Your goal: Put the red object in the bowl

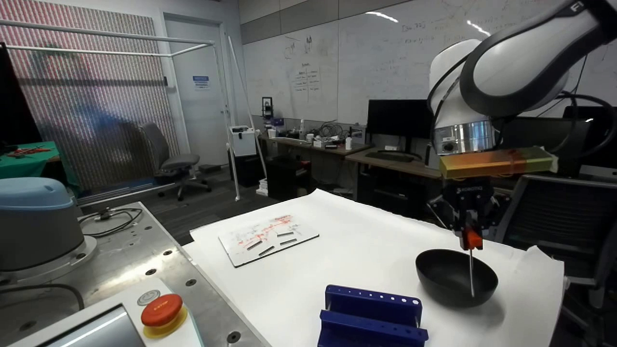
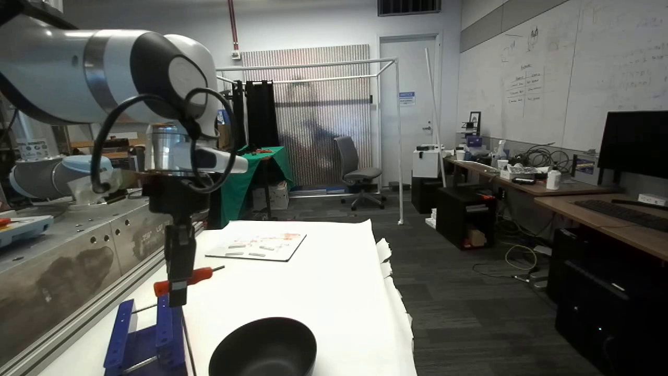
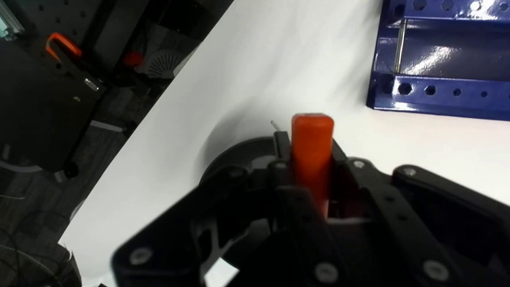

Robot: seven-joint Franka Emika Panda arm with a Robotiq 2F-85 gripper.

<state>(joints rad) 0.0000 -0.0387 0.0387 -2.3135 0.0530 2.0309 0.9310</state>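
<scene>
Nearest in the wrist view, the black, jointed gripper (image 3: 310, 148) pinches a single screwdriver (image 3: 312, 163) by its smooth, blocky red-orange handle, up in the air. In an exterior view its thin metal shaft (image 1: 472, 274) shows across the bowl (image 1: 443, 284); whether it is over the bowl or beside it I cannot tell. The one bowl is round and matte black, with a plain curved wall, and in the wrist view the gripper hides much of it. Near it stands a glossy blue rack (image 1: 373, 308): two rails, each pierced by a row of holes, with thin shiny rods between. Both stand on a creased white sheet (image 1: 337, 250). Farther along lies a thin white board (image 1: 268, 237), smeared with red scribble and bearing four short strips (image 1: 254, 246). Alongside runs a bolted metal bench (image 1: 127, 255), with one domed red button (image 1: 162, 310) on a yellow collar. Beyond come a black chair (image 1: 559, 221), a wooden desk (image 1: 368, 159) with a monitor (image 1: 397, 118) just beside the arm, a grey chair (image 1: 181, 162), and a corrugated panel (image 1: 72, 96) behind white pipes (image 1: 106, 33).
</scene>
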